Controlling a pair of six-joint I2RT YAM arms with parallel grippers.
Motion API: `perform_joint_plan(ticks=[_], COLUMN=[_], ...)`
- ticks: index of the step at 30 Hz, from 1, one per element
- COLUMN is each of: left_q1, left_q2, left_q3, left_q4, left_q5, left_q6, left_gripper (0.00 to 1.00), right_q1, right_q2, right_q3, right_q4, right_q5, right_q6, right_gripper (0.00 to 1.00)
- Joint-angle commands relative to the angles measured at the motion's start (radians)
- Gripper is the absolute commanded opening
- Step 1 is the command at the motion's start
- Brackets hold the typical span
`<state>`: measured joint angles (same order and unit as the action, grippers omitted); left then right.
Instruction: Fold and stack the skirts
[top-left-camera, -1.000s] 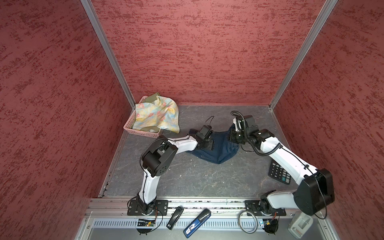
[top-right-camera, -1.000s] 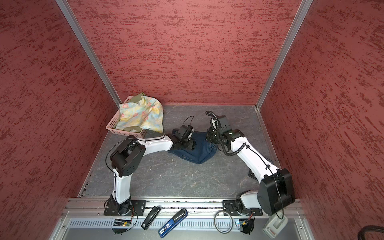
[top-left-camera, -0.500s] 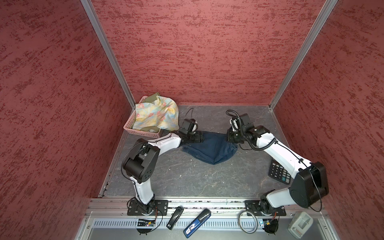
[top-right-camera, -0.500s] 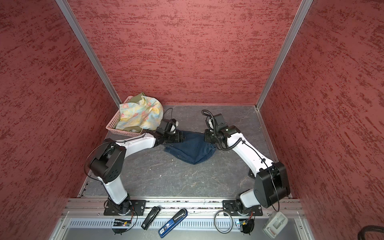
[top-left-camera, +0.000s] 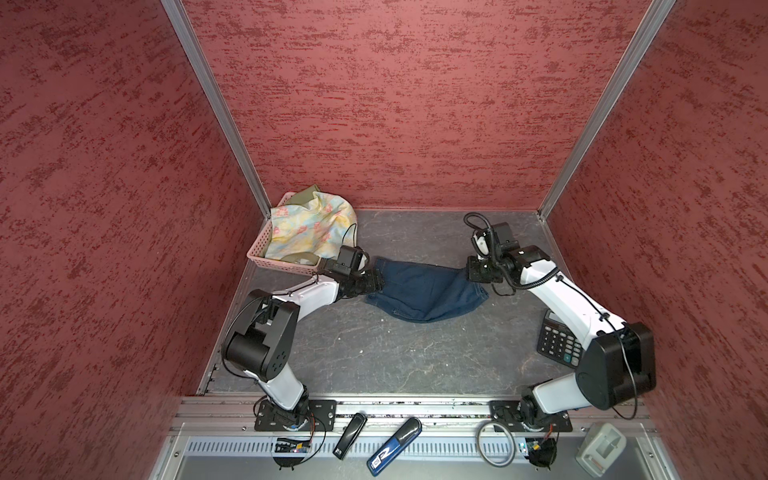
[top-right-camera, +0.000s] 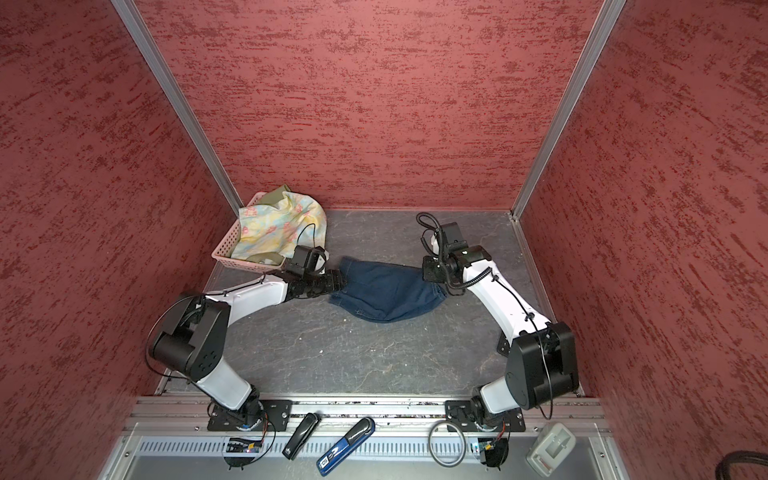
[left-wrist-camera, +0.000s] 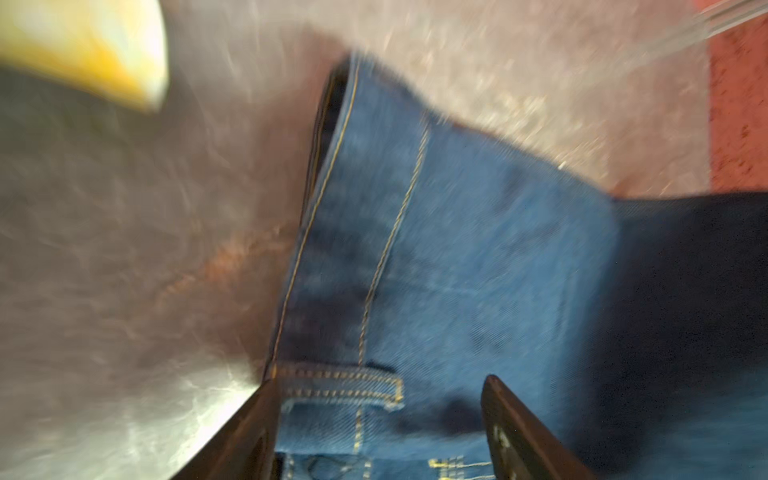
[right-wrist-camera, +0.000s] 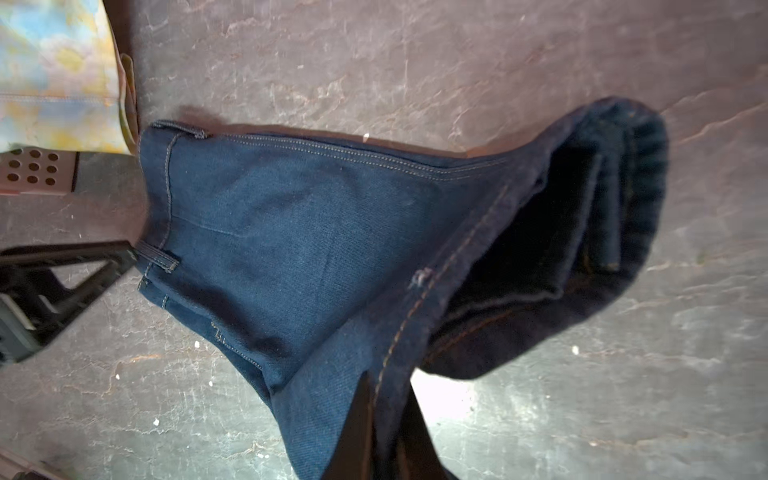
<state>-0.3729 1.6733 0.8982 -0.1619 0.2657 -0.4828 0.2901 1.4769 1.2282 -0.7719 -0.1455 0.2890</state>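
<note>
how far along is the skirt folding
Nothing looks folded or stacked. In hand: the denim skirt is stretched out on the table, right gripper shut on one end, left gripper open over its waistband. Left: folding it, plus the floral skirt and olive skirt heaped in the pink basket.

Left wrist view is all smeared, so the floor is just streaks and the yellow blob (left-wrist-camera: 91, 45) well past the left claw (left-wrist-camera: 380, 380) is too blurry to name. Its fingers (left-wrist-camera: 249, 436) run off the frame edge too. At the right claw (right-wrist-camera: 386, 399), the denim skirt (right-wrist-camera: 311, 232) covers the tips. Beyond the left claw, the olive skirt (top-left-camera: 306, 194) is mostly buried under the pastel skirt (top-left-camera: 311, 228). Nearer than the right claw and to its right, the calculator (top-left-camera: 556, 340) sits half hidden by the arm.
</note>
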Motion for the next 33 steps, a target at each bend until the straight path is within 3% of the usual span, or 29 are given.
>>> perform_joint_plan(ticks=[1, 15, 33], left_q1=[0.008, -0.081, -0.175], left_q2=[0.036, 0.075, 0.124], left_q3=[-0.022, -0.005, 0.048], left_q4=[0.089, 0.167, 0.222], left_q5=[0.055, 0.098, 0.093], left_q6=[-0.011, -0.073, -0.115], left_gripper=[0.74, 0.57, 0.56], right_q1=[-0.005, 0.011, 0.207], right_q2=[-0.002, 0.034, 0.194], right_q3=[0.035, 0.086, 0.169], right_q4=[-0.005, 0.038, 0.065], right_q5=[0.013, -0.109, -0.093], right_q6=[-0.042, -0.012, 0.088], right_gripper=[0.0, 0.0, 0.0])
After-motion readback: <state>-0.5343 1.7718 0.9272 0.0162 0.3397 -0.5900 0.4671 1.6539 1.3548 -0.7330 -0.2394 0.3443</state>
